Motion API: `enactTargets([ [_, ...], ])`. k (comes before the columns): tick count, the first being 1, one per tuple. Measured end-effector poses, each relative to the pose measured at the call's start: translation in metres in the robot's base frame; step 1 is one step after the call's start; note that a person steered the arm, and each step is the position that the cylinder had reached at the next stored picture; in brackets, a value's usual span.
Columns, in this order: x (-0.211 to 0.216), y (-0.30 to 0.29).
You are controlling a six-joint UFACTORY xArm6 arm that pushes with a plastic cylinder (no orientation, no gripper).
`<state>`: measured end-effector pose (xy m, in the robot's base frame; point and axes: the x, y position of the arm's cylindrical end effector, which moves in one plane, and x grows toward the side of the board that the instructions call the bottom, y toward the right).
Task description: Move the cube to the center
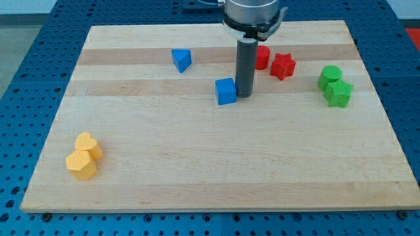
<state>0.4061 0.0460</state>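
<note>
A blue cube sits on the wooden board, a little above the board's middle. My tip is at the end of the dark rod, right next to the cube's right side, touching or nearly touching it. The rod comes down from the arm at the view's top.
A blue triangular block lies up and left of the cube. A red block, partly behind the rod, and a red star block are to the upper right. Two green blocks are at the right. Two yellow blocks are at the lower left.
</note>
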Motion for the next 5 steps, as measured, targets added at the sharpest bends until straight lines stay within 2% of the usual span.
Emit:
enactTargets([
  [2,0.000,-0.009],
  [3,0.015,-0.009],
  [4,0.052,-0.011],
  [5,0.055,-0.054],
])
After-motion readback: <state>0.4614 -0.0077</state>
